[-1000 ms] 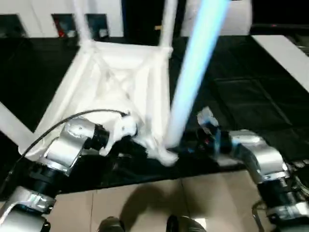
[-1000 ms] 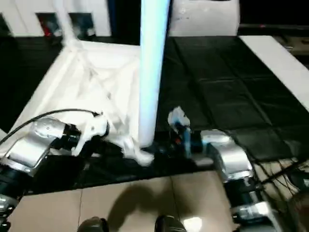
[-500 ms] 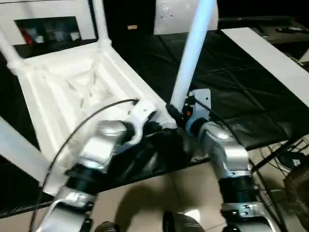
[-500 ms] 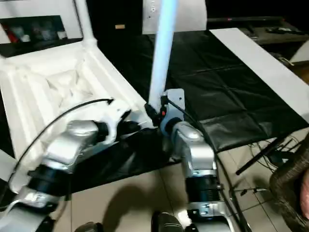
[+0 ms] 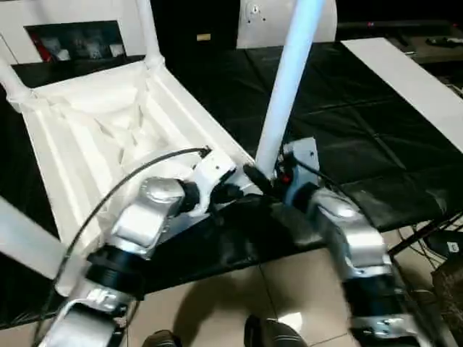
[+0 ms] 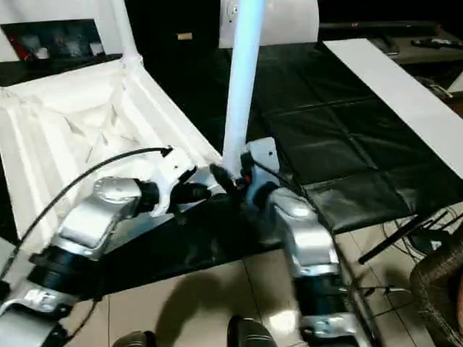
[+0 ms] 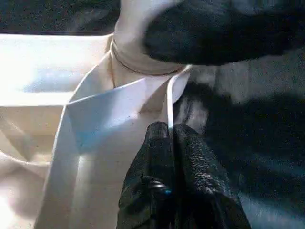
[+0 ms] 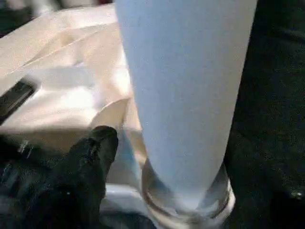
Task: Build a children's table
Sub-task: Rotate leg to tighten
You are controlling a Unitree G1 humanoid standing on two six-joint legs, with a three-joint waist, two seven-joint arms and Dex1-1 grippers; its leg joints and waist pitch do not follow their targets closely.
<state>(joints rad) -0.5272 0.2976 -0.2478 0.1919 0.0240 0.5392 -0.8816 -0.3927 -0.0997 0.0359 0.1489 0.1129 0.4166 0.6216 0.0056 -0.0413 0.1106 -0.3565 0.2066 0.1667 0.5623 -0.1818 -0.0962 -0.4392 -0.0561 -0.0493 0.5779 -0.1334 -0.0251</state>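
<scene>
Lying upturned on the black mat (image 5: 376, 144): the table top (image 5: 94, 130), ribbed side up. Standing in its far corners: one leg (image 5: 9, 76) and a second leg (image 5: 147, 32); crossing the near left, a third leg (image 5: 22, 235), apparently seated too. Left gripper (image 7: 171, 138) shut on the near-right corner rim. Rising from that corner's socket (image 7: 143, 62): the fourth leg (image 5: 286, 87). Right gripper (image 6: 224, 177) at its base, opening. Probably left: final tightening, then turning upright.
</scene>
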